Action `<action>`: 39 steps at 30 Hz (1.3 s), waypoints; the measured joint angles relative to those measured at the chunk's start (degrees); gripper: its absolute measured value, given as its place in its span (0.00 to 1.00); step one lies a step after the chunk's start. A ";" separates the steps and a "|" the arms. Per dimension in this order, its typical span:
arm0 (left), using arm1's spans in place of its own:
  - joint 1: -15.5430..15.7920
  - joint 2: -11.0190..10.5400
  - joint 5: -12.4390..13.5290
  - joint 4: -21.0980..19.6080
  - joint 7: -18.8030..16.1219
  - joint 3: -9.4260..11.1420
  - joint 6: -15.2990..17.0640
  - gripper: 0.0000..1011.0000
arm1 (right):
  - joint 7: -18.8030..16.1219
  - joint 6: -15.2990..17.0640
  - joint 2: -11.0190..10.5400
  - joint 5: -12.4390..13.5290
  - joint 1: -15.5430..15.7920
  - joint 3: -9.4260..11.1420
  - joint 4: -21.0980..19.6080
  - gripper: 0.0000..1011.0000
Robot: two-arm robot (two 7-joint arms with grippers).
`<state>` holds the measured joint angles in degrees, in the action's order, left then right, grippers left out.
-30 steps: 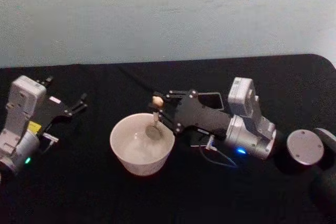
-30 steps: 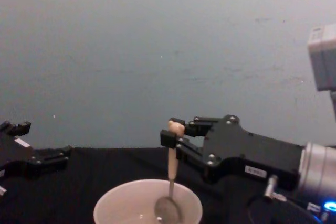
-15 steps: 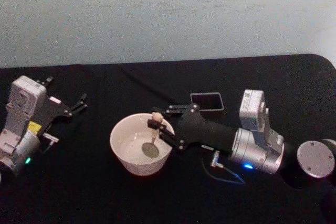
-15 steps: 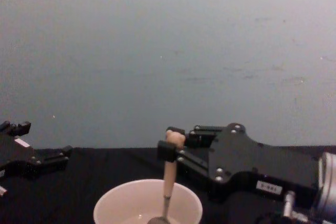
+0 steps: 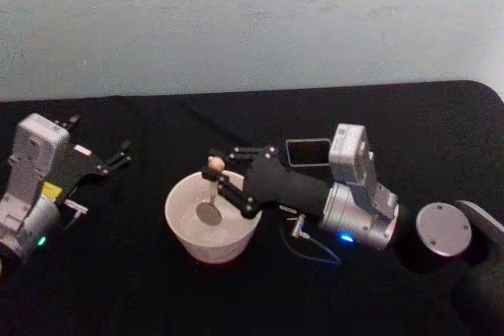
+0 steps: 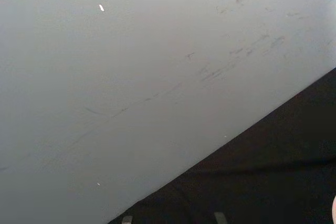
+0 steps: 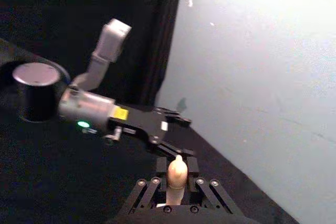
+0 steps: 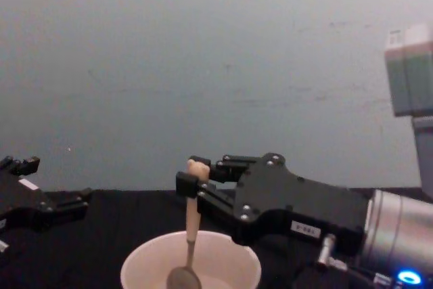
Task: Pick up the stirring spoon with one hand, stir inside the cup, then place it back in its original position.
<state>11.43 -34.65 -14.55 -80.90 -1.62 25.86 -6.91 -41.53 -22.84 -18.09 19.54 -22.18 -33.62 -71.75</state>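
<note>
The right pincer (image 5: 214, 176) is clamped on the spoon (image 8: 192, 227) just below its top, with the spoon's bowl down inside the cup (image 5: 230, 240), while the left pincer (image 5: 101, 134) sits parked, prongs apart, at the desk's (image 5: 142, 289) left.

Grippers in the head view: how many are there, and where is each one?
2. The left gripper is at the far left, open and empty. The right gripper is above the cup, shut on the spoon. None seems hidden.
</note>
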 joint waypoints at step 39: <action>0.00 0.00 0.00 0.00 0.00 0.00 0.00 0.99 | -1.11 2.26 -3.03 1.44 4.06 0.98 -5.89 0.21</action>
<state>11.43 -34.65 -14.55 -80.90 -1.62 25.86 -6.91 -42.64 -20.58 -21.13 20.98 -18.12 -32.64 -77.64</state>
